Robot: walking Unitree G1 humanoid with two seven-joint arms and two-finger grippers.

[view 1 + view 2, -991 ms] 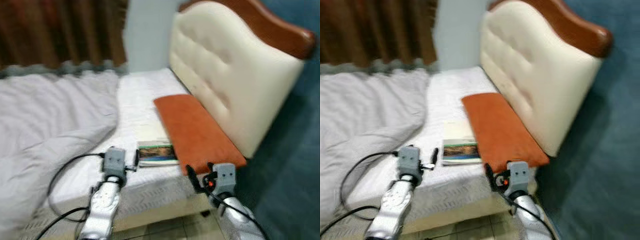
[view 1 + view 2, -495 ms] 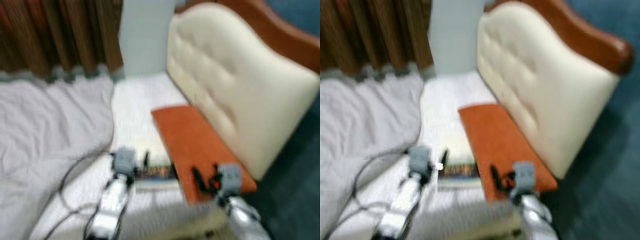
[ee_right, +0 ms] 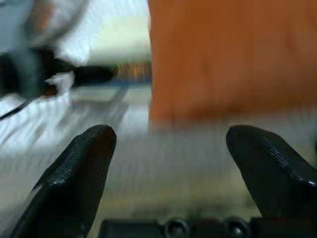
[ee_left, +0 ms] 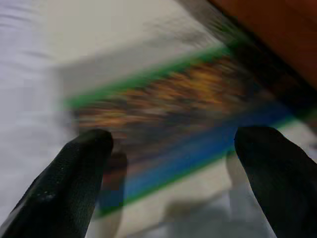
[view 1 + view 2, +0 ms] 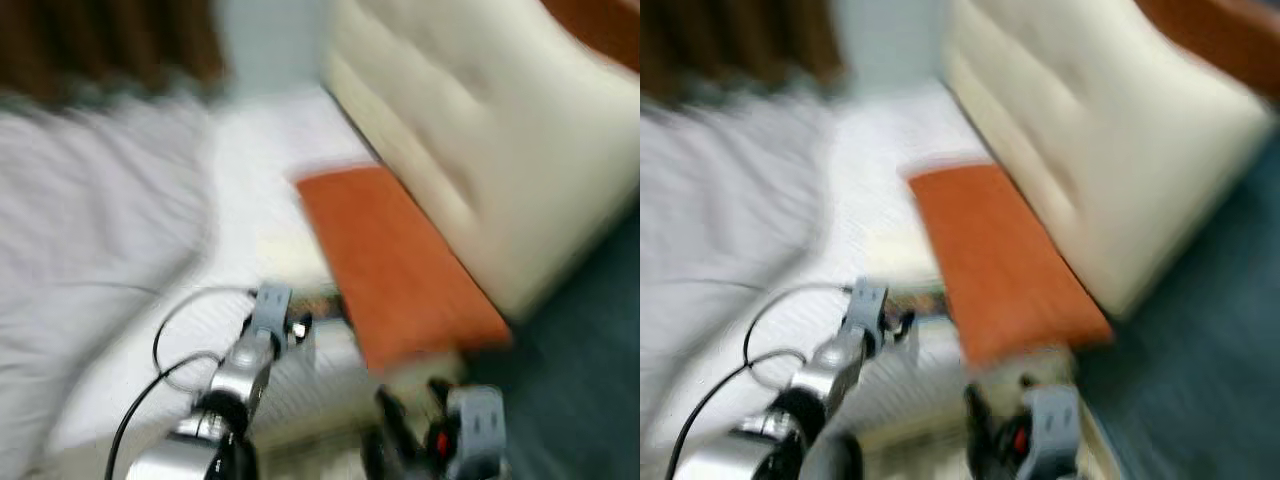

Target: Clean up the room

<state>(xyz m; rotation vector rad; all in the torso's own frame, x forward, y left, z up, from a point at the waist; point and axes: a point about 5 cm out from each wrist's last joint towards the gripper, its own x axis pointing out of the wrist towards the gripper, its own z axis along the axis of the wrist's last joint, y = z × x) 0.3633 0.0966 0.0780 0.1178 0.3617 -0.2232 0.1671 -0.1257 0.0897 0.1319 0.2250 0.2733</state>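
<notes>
Blurrily, white bed (orange cushion by cream headboard), both claws spread wide.

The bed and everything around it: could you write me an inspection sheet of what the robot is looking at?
Surface: bed with white sheet, views blurred.
Job's things: book lying flat on the sheet beside the orange pillow.
Clutter: rumpled grey duvet on the bed's far side.
Grippers: left gripper open, fingers straddling the book; right gripper open, low at the bed's edge, facing the pillow.
Cables: black cable looping off the left arm.
Surroundings: cream padded headboard, brown curtain, dark teal wall.
</notes>
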